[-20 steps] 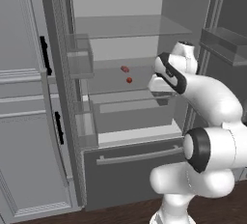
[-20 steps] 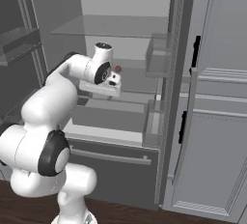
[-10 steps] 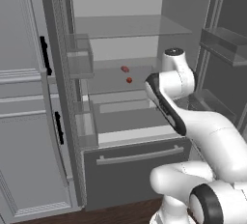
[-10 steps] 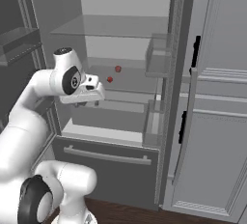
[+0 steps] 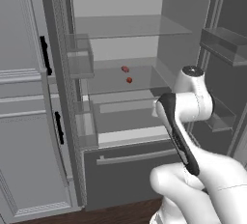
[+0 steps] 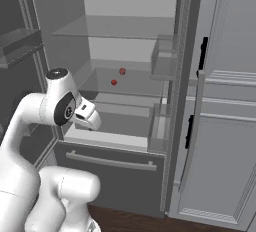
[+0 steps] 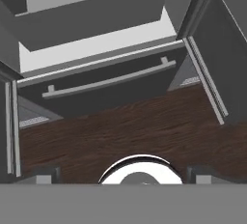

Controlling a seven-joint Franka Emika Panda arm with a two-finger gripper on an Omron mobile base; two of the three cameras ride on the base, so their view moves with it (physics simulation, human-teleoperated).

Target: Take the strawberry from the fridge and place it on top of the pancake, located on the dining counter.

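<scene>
The fridge (image 5: 120, 39) stands open, both doors swung wide. On its middle clear shelf lie two small red things, one at the back (image 5: 125, 68) and one nearer the front (image 5: 129, 79); I cannot tell which is the strawberry. The same pair, back (image 6: 122, 71) and front (image 6: 113, 82), sits above and beyond my hand. My gripper (image 6: 89, 117) hangs in front of the lower shelves, pointing down. In the hand view the gripper (image 7: 124, 178) is open over the floor, its fingertips (image 7: 46, 177) far apart with nothing between them. The pancake and dining counter are out of view.
The fridge's bottom drawer (image 5: 130, 162) with its bar handle (image 7: 108, 79) is shut below my hand. Open doors with clear bins (image 5: 223, 42) flank the opening. Light grey cabinets with black handles (image 5: 45, 55) stand beside the fridge. Dark wood floor (image 7: 125, 126) lies beneath.
My arm has drawn back from the middle shelf and dropped lower, and the hand has turned to point down. The two red things have stayed on the shelf.
</scene>
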